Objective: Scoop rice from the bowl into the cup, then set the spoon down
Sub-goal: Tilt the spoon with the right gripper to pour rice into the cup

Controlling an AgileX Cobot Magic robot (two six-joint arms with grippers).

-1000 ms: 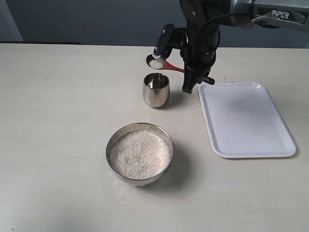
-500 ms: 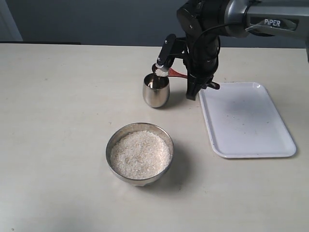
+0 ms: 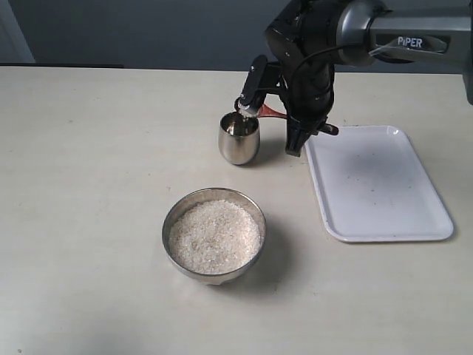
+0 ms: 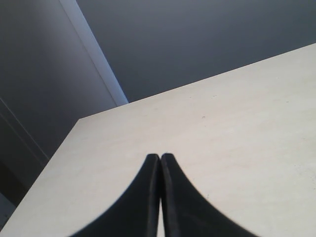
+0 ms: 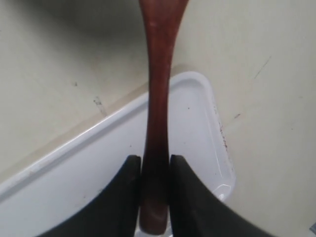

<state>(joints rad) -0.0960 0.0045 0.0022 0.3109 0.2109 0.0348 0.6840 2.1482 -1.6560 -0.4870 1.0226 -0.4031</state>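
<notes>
Two steel vessels stand on the pale table [image 3: 89, 148] in the exterior view. The wide bowl [image 3: 168, 222] is nearer the camera and filled almost to the rim with rice [image 3: 214, 237]. The small cup [image 3: 239, 139] is farther back, well apart from it. A white tray [image 3: 377, 185] lies to the right of both – near the cup but not touching it.

The right gripper [image 5: 155, 163] pinches the end of the spoon [image 5: 157, 98] between its two dark fingers. In the right wrist view the reddish-brown handle runs straight out from between them, over the tray's rounded corner [image 5: 98, 168]. In the exterior view only a short red stretch of the spoon [image 3: 273, 112] shows beside the arm. Its scoop end sits just above the cup's mouth on the far side, with a few white grains visible there. The arm partly hides the scoop, and whether rice lies inside the cup cannot be told – the inner wall shows only reflections.

The left gripper [image 4: 160, 158] is away from all this. Its wrist view shows bare table and a dark wall, with the two finger tips pressed together and nothing between them.
</notes>
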